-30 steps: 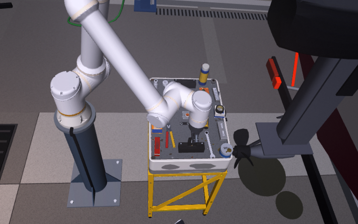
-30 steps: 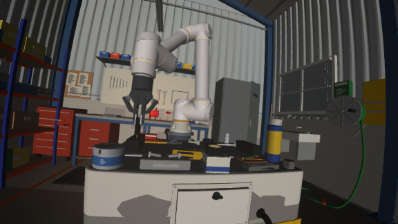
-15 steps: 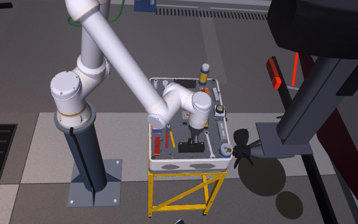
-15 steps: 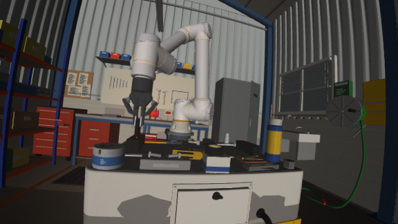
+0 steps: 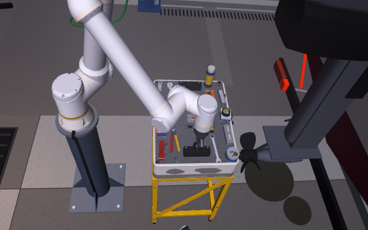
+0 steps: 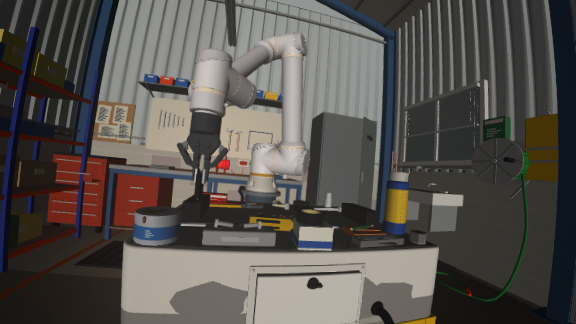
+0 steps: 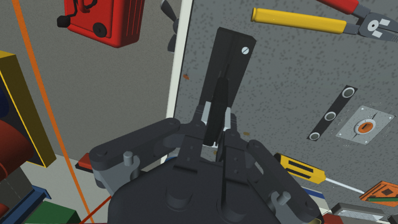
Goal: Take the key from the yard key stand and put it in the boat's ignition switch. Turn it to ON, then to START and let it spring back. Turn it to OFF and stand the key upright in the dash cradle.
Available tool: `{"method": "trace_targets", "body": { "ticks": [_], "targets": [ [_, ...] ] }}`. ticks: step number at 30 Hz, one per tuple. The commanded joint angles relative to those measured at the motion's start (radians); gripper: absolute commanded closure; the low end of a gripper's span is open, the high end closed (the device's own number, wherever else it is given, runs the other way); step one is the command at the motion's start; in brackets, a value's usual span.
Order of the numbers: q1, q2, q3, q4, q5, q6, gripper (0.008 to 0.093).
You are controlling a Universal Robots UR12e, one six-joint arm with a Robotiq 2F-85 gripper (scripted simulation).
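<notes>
On the grey dash panel atop the white console, the black key stand [image 5: 196,151] [image 7: 227,66] sits near the front edge. My gripper [image 5: 200,143] [image 6: 200,172] [image 7: 215,130] hangs straight above it, and its fingers are clamped on the black head of the key [image 7: 217,114], whose blade points down toward the stand's slot [image 6: 198,190]. The ignition switch [image 7: 364,126] [image 5: 192,118], a grey plate with an orange centre, lies further back on the panel. A black strip with three round holes [image 7: 331,115] lies beside the switch.
Behind the console stand a workbench, red drawers and the arm's pedestal [image 5: 81,152]. Pliers with red and yellow handles [image 7: 320,19] [image 5: 173,142], a wrench [image 5: 215,147], a blue-banded tin [image 6: 156,226], a yellow spray can [image 6: 396,202] and a yellow screwdriver [image 7: 303,168] crowd the panel. An outboard propeller [image 5: 248,154] sits just right.
</notes>
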Motion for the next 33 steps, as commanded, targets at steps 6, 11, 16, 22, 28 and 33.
{"method": "trace_targets", "body": {
  "ticks": [6, 11, 16, 22, 28, 33],
  "targets": [
    [0.000, 0.000, -0.001, 0.000, 0.000, 0.000, 0.0934],
    [0.000, 0.000, 0.000, 0.000, 0.000, 0.000, 0.0934],
    [0.000, 0.000, 0.000, 0.000, 0.000, 0.000, 0.0934],
    [0.000, 0.000, 0.000, 0.000, 0.000, 0.000, 0.0834],
    [0.000, 0.000, 0.000, 0.000, 0.000, 0.000, 0.0714],
    [0.000, 0.000, 0.000, 0.000, 0.000, 0.000, 0.0614]
  ]
}}
